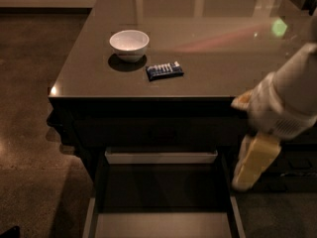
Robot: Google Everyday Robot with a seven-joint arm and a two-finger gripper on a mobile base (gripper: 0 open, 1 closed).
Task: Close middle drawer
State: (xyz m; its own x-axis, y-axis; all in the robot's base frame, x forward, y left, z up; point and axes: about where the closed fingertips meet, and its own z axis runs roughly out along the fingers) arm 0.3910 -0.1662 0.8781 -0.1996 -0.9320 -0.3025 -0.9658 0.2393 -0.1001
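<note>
The middle drawer (161, 190) stands pulled far out beneath the dark counter top (223, 58). Its white back panel (161, 156) shows under the counter edge, its inside is dark, and its pale grey rim runs down both sides. Its front and handle are cut off by the bottom edge of the view. My gripper (246, 180), pale yellow on a white arm, hangs in front of the counter's right part, just beside and above the drawer's right side rail. It holds nothing that I can see.
A white bowl (129, 43) and a small blue packet (164, 70) sit on the counter top. Dark narrower drawers (297, 165) lie to the right, behind the arm. Brown speckled floor (29, 148) lies to the left.
</note>
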